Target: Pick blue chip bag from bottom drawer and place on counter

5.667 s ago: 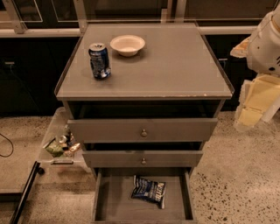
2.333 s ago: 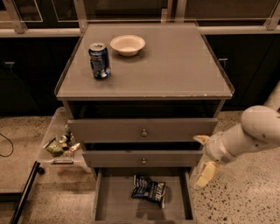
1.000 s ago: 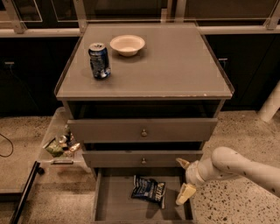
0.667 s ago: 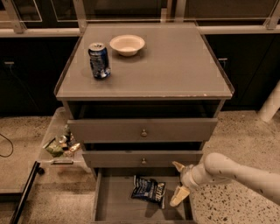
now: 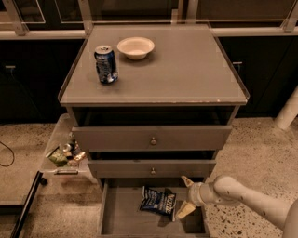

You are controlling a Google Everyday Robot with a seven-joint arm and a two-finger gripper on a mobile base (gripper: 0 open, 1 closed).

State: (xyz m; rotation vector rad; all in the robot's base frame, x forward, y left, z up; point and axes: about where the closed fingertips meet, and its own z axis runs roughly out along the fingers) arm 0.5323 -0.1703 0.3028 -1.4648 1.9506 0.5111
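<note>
Spread jaws hover beside blue chip bag [image 5: 157,201] in partly cut-off bottom drawer [image 5: 122,216].

Robot test area: speckled floor [image 5: 251,139], glass partitions [image 5: 135,9], fingers [image 5: 185,210] spread over bottom drawer [image 5: 125,218].

We have one view only, set high in front of the drawer cabinet and looking down and away at its face. The range is middling: the whole counter [image 5: 186,69] fills the upper half, and the near edge cuts the open bottom drawer [image 5: 121,216]. The gripper [image 5: 186,196] shows at the near right over that drawer, fingers spread, just right of the blue chip bag [image 5: 157,201].
</note>
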